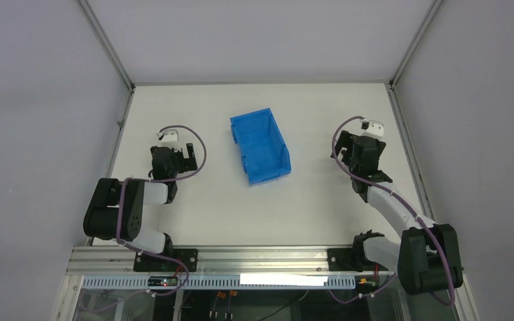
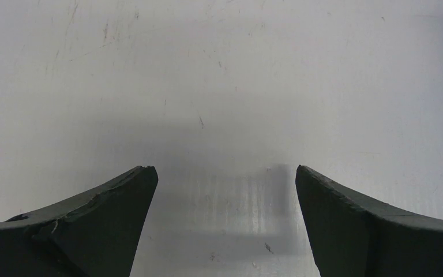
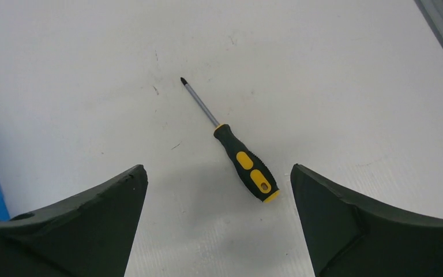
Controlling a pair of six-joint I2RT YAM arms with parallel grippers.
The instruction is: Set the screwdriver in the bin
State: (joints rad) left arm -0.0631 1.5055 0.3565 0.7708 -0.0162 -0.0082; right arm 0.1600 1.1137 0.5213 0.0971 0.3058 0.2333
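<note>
Screwdriver point(image 3: 239, 156) lies flat on the desk point(image 1: 207, 207) toward its right edge, directly below the right claw point(image 3: 219, 167); from above it is hidden by that arm, so only the right wrist view shows it. Its grey shaft points away from the camera and slantwise, and the black and yellow handle sits between the two fingers, nearer one than the other, touching neither.

The right claw is spread wide and holds nothing; it hovers above the tool rather than around it. The left claw point(image 2: 225, 168) is parted just as wide over bare desk near the left edge, also with nothing in it.

The bin point(image 1: 282, 159) stands in the middle of the desk, somewhat toward the far edge, well apart from both claws; a sliver of its blue shows at the side of the right wrist view. Nothing can be seen inside it.

By my reading the step in hand is the approach, with the grasp not yet made. The next move calls for the right claw to centre on the handle, turn so the fingers cross it rather than run along it, come down and close; the screwdriver is thin and low, so a shallow descent could miss it or roll it.
</note>
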